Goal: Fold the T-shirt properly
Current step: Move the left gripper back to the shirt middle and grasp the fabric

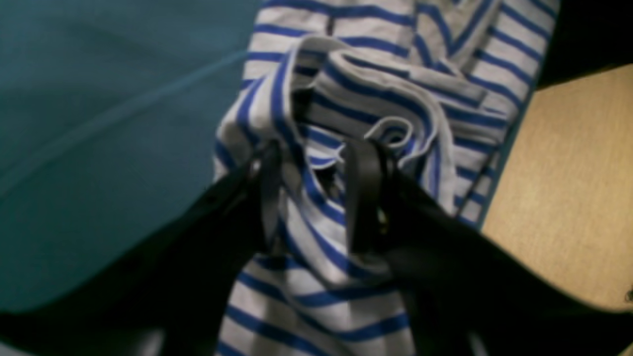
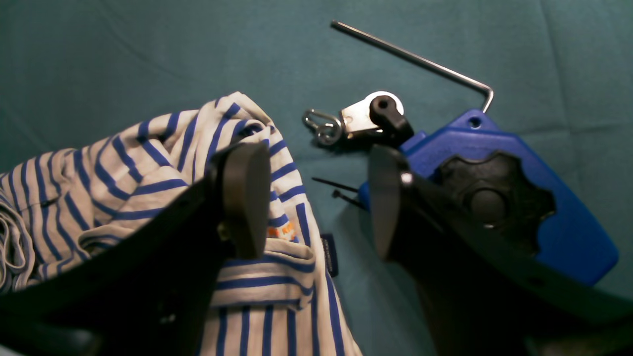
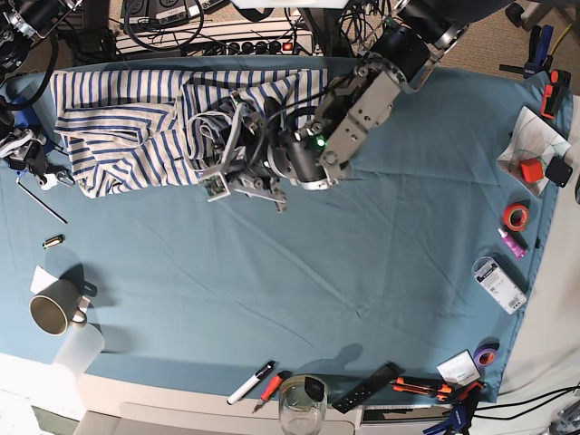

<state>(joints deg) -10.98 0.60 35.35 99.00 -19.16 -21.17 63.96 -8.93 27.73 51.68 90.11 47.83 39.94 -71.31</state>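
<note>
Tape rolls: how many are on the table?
2: a red roll near the right edge, a purple roll at the lower right corner. Others may hide among clutter.

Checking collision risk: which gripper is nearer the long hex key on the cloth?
Right. The right gripper hangs open by the shirt's edge, the hex key just beyond its jaws. The left gripper is mid-table, bunching the T-shirt.

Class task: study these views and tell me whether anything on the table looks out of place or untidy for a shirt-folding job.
Yes. The T-shirt lies crumpled and bunched at the far edge of the teal cloth, not flat. Stray items sit close beside it: an Allen key and a blue clamp-like tool. A mug and a marker also clutter the table.
</note>
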